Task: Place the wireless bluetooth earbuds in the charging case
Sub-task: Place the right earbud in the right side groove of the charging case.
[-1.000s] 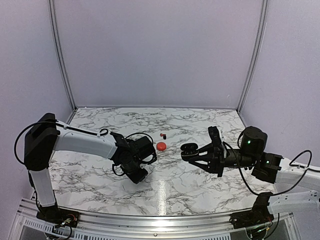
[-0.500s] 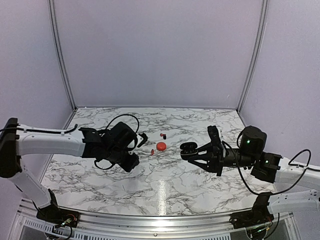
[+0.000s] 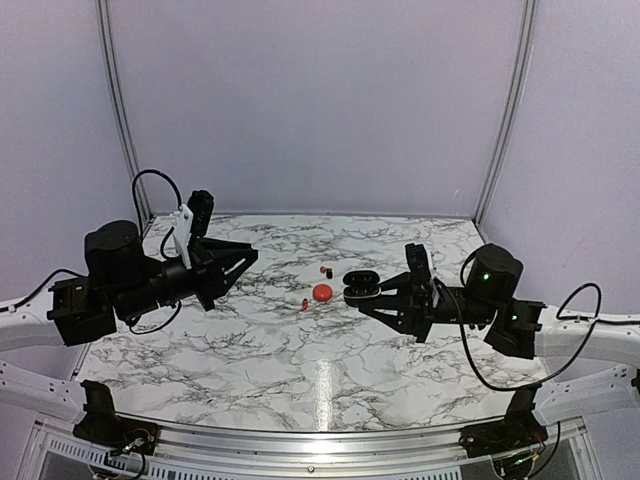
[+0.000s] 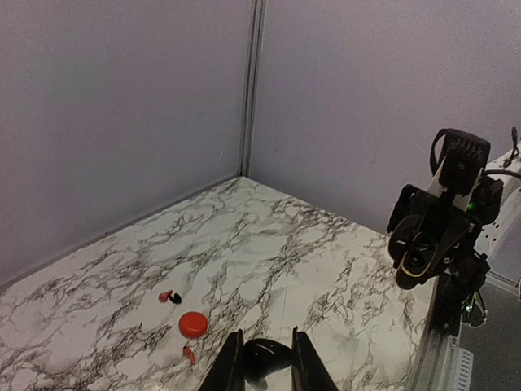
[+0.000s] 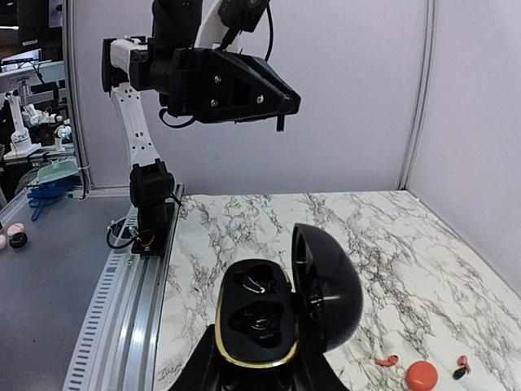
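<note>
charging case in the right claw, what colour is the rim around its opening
Gold: a thin gold band edges the black charging case, lid open, clearest in the right wrist view.

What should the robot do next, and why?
Probably bring the black earbud in the left hand to the open charging case. The right hand holds the black case open with its sockets empty.

I'm working in a robotics lab test cell — a white, black-veined marble-patterned tabletop (image 3: 330,350) boxed in by plain lavender wall panels (image 3: 310,100) joined with aluminium corner posts (image 3: 505,110). Beyond the tabletop's open edge, my right wrist view shows a grey floor (image 5: 49,293) and another white robot arm (image 5: 18,122) — lab equipment.
</note>
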`<state>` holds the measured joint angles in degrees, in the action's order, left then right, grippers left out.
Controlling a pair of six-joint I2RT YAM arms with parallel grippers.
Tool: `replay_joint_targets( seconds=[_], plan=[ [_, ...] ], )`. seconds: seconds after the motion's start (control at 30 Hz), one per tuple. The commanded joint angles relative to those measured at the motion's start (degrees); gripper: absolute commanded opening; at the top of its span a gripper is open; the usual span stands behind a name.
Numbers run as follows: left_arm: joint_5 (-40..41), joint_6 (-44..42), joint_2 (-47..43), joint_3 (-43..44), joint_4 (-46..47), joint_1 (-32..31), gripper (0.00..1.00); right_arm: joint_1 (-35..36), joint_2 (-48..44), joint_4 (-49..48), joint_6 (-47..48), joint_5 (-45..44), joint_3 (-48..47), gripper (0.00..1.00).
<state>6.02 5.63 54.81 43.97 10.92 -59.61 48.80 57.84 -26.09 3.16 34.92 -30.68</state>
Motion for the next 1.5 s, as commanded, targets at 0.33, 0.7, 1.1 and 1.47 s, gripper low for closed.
replay_joint_targets(
  seconds=[0.33, 0.7, 1.1, 1.47],
  plan=[
    [-5.85, -9.72, 2.53, 1.76, 13.66, -9.29, 0.09, 7.23, 5.78, -10.65, 10.42, -4.03, -5.45, 0.00],
    [-10.97, -10.58, 8.43, 4.30, 18.98, -11.24, 0.09, 8.37, 6.18, -13.91, 11.86, -9.02, -3.84, 0.00],
    [-13.15, -12.25, 14.24, 8.96, 20.17, -12.17, 0.09, 11.67, 6.64, -12.88, 13.81, -14.06, -4.39, 0.00],
    [-11.47, -12.11, 17.79, 10.32, 20.73, -12.63, 0.09, 11.67, 9.30, -12.05, 5.79, -16.33, -6.68, 0.00]
  ],
)
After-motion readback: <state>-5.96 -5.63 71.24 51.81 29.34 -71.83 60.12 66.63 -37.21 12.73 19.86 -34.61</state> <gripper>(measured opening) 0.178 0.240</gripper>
